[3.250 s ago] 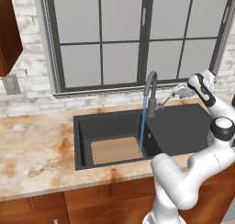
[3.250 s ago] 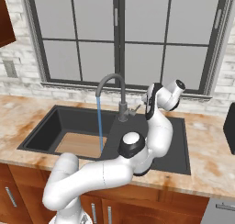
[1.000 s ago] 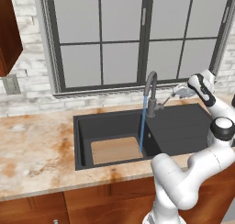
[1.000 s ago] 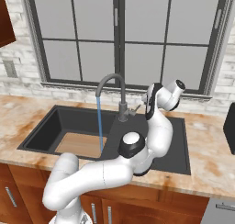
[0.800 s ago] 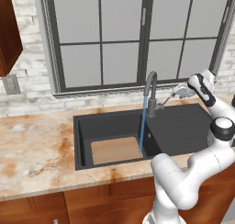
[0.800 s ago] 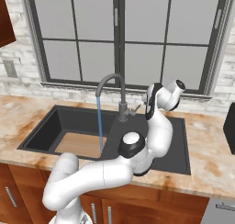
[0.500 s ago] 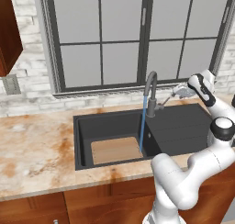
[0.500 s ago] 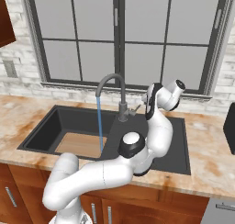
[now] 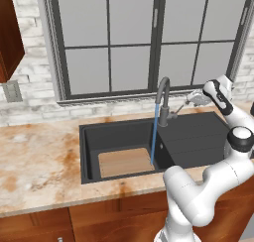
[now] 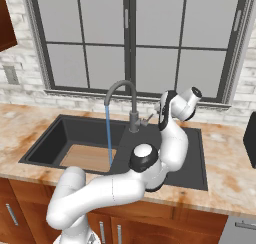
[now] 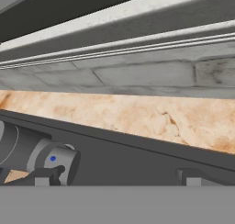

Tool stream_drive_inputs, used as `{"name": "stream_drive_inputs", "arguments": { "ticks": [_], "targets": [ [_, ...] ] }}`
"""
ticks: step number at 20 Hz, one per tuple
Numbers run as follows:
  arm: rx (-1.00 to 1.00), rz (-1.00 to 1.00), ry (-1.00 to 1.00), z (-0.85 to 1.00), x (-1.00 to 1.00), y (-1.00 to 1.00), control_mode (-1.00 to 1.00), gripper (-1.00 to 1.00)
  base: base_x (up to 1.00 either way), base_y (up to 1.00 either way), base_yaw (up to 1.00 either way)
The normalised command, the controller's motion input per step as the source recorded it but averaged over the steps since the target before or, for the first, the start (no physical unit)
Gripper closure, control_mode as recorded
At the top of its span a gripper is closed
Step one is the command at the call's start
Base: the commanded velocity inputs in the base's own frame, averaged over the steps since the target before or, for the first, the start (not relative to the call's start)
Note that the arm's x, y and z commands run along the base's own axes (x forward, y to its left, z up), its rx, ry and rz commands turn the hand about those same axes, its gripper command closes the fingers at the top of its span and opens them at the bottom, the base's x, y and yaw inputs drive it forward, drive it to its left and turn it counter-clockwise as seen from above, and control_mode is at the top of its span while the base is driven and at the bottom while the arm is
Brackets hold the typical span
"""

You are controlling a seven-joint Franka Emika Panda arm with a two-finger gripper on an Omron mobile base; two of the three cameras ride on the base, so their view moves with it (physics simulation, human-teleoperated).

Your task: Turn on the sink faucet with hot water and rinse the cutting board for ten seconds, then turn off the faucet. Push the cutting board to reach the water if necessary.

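Blue water (image 9: 154, 136) falls from sink faucet (image 9: 162, 94) onto cutting board (image 9: 124, 161); gripper (image 9: 190, 98) by lever, fingers wide, holding nothing.

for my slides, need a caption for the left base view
Water runs from the tap onto the cutting board in the sink.

A grey faucet lever (image 11: 43, 159) with a blue dot lay just above the left fingertip (image 11: 42, 176), over the dark sink rim (image 11: 137, 145), marble counter (image 11: 151, 115) and brick wall (image 11: 137, 74).
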Motion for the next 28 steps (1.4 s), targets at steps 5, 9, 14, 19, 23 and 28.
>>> {"name": "stream_drive_inputs", "arguments": {
  "ticks": [5, 9, 14, 19, 23, 28],
  "targets": [
    [0.00, 0.00, 0.00, -0.16, 0.00, 0.00, -1.00, -1.00, 0.00, 0.00, 0.00],
    [0.00, 0.00, 0.00, -0.19, 0.00, 0.00, -1.00, -1.00, 0.00, 0.00, 0.00],
    [0.00, 0.00, 0.00, -0.06, 0.00, 0.01, -1.00, -1.00, 0.00, 0.00, 0.00],
    [0.00, 0.00, 0.00, -0.05, 0.00, 0.06, -1.00, -1.00, 0.00, 0.00, 0.00],
    [0.00, 0.00, 0.00, -0.07, 0.00, 0.14, -1.00, -1.00, 0.00, 0.00, 0.00],
    [0.00, 0.00, 0.00, -0.06, 0.00, 0.15, -1.00, -1.00, 0.00, 0.00, 0.00]
  ]
}}
